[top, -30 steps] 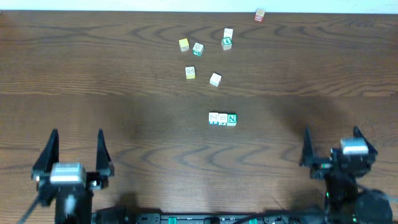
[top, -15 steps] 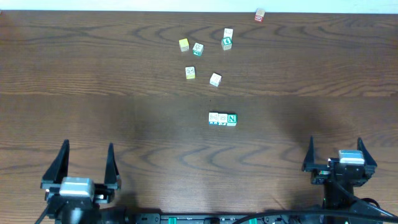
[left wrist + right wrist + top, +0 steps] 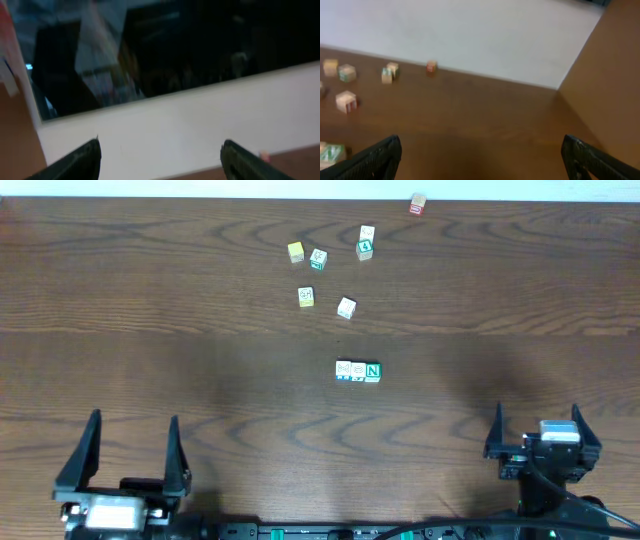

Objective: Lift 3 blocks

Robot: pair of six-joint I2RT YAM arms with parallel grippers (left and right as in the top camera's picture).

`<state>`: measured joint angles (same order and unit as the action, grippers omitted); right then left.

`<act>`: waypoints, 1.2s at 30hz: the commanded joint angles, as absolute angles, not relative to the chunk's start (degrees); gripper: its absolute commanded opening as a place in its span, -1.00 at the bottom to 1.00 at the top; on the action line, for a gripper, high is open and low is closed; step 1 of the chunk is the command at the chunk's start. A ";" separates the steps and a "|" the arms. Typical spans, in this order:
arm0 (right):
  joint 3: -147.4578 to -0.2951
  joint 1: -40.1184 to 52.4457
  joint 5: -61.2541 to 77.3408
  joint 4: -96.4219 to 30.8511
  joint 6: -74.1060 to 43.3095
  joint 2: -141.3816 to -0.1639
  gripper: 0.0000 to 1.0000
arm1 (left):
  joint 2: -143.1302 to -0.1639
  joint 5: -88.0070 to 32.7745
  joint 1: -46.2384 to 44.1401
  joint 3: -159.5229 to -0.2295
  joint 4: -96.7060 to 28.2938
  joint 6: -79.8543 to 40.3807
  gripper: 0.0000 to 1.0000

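Three pale blocks lie side by side in a row at the table's middle: a whitish one (image 3: 343,370), one with teal marks (image 3: 358,370) and one with a green "N" (image 3: 373,370). My left gripper (image 3: 134,420) stands open at the front left, far from the row; its wrist view shows its open fingers (image 3: 160,147) against a white wall with a large dark panel. My right gripper (image 3: 537,410) is open at the front right. In the right wrist view the open gripper (image 3: 481,142) holds nothing, and the green-marked block (image 3: 330,154) peeks in at the lower left.
Farther back are loose cubes: a yellow one (image 3: 296,252), a teal-marked one (image 3: 318,258), a close pair (image 3: 365,242), another yellow-faced one (image 3: 306,297) and a white one (image 3: 346,307). A reddish cube (image 3: 418,204) sits at the far edge by the white wall (image 3: 470,35).
Both arms have drawn back toward the front edge, the left one more than the right. Both grippers stayed open and the blocks did not move.
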<state>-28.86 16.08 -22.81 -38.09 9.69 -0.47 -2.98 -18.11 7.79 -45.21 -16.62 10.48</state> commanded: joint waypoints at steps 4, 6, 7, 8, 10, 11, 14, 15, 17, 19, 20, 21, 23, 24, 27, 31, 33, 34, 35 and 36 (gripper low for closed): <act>-28.82 15.42 -22.83 -48.97 9.93 -0.32 0.99 | -2.83 -18.85 7.62 -45.21 -11.66 10.57 0.54; -28.82 15.42 -22.81 -54.06 9.93 -0.32 0.98 | -2.83 -19.14 7.62 -45.21 -12.69 8.62 0.54; -28.80 15.42 -22.81 -56.25 9.93 -0.32 0.99 | -2.83 -19.84 7.62 -45.21 -13.26 6.42 0.54; -28.82 15.42 -22.81 -58.67 9.93 -0.32 0.98 | -2.83 -20.69 7.62 -45.21 -13.80 4.86 0.54; -28.82 15.42 -22.81 -63.77 9.93 -0.32 0.99 | -2.83 -18.72 7.68 -45.21 -16.78 6.39 0.54; -28.80 15.42 -23.14 -65.21 10.11 -0.32 0.99 | -2.83 -16.82 7.68 -45.21 -18.61 8.14 0.54; -28.80 15.42 -23.53 -65.32 10.20 -0.34 0.99 | -2.85 -17.45 7.66 -45.21 -19.25 8.19 0.54; -28.80 15.42 -23.51 -65.32 10.20 -0.32 0.99 | -2.85 -19.33 7.66 -45.21 -19.64 7.31 0.54; -28.80 15.42 -23.51 -65.32 10.20 -0.32 0.98 | -2.85 -22.06 7.66 -45.21 -22.48 5.78 0.54; -28.80 15.42 -23.51 -65.30 10.20 -0.34 0.99 | -3.07 -20.86 7.68 -44.80 -27.18 5.67 0.54; -28.80 15.42 -23.51 -65.30 10.20 -0.32 0.99 | -3.20 -19.44 7.68 -43.99 -29.21 5.69 0.54; -28.80 15.42 -23.51 -65.30 10.20 -0.34 0.99 | -3.25 -18.70 7.68 -42.92 -30.30 5.72 0.54; -28.80 15.42 -23.51 -65.32 10.20 -0.34 0.98 | -3.27 -18.55 7.68 -39.90 -29.89 7.07 0.54; -28.80 15.42 -23.51 -65.30 10.20 -0.32 0.98 | -3.27 -18.52 7.66 -38.22 -28.93 7.73 0.54; -28.80 15.42 -23.53 -65.30 10.20 -0.32 0.99 | -3.09 -18.41 7.51 -30.83 -22.74 8.05 0.54; -28.80 15.42 -23.51 -65.32 10.20 -0.32 0.98 | -2.22 -18.39 6.96 -19.92 -11.14 8.03 0.54; -28.80 15.42 -23.51 -65.32 10.20 -0.32 0.98 | -0.69 -18.33 6.72 -15.22 -6.63 8.05 0.54; -28.80 15.42 -23.53 -65.32 10.20 -0.34 0.98 | -0.01 -17.87 6.52 -12.95 -4.56 8.03 0.54; -28.80 15.42 -23.53 -65.30 10.20 -0.32 0.98 | -0.10 -16.99 6.22 -11.20 -2.52 8.03 0.54; -28.80 15.42 -23.53 -65.32 10.20 -0.32 0.99 | -0.08 -16.88 5.96 -9.89 -1.43 8.03 0.54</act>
<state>-28.73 15.97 -22.96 -65.34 9.72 -0.47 -1.43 -18.46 6.83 -13.96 -4.73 7.53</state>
